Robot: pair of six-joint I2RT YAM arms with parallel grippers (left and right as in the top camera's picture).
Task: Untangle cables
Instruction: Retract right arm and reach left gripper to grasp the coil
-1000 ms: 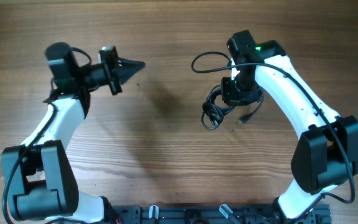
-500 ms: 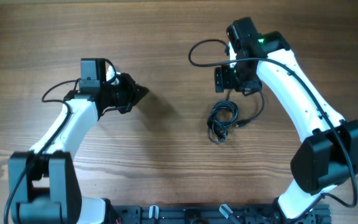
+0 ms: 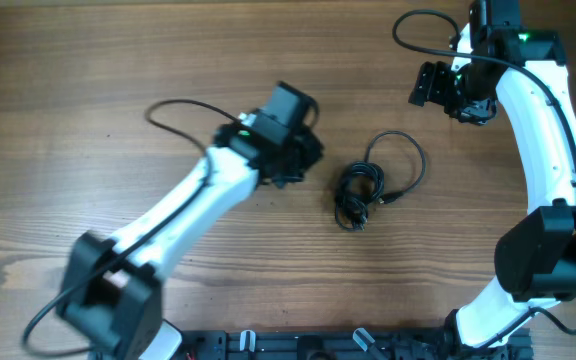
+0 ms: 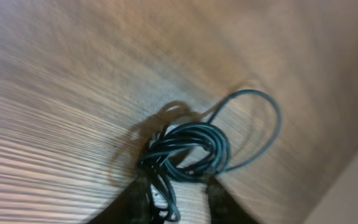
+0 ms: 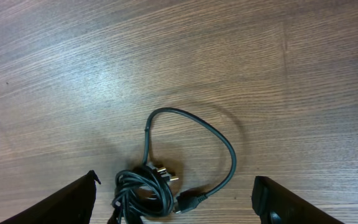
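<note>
The cables [image 3: 358, 192] lie on the wooden table as a small black knot, with one loose loop [image 3: 413, 160] reaching up and right. My left gripper [image 3: 311, 160] hovers just left of the knot. In the blurred left wrist view its jaws stand partly apart, and the knot [image 4: 185, 146] shows ahead with a few strands seen between the fingertips [image 4: 143, 186]. My right gripper [image 3: 428, 85] is at the far right, well away from the knot, wide open and empty. Its wrist view shows the knot [image 5: 146, 186], a plug end [image 5: 188, 200] and the loop [image 5: 229, 149] below it.
The thick black wire of the left arm [image 3: 183, 105] arcs over the table behind its wrist. The right arm's wire [image 3: 418, 20] loops near the top edge. The arm bases and a black rail [image 3: 348, 345] line the front edge.
The right gripper opened, let the cables drop to the table and withdrew up and right. The left arm swung right across the table to the knot, and its jaws parted.
</note>
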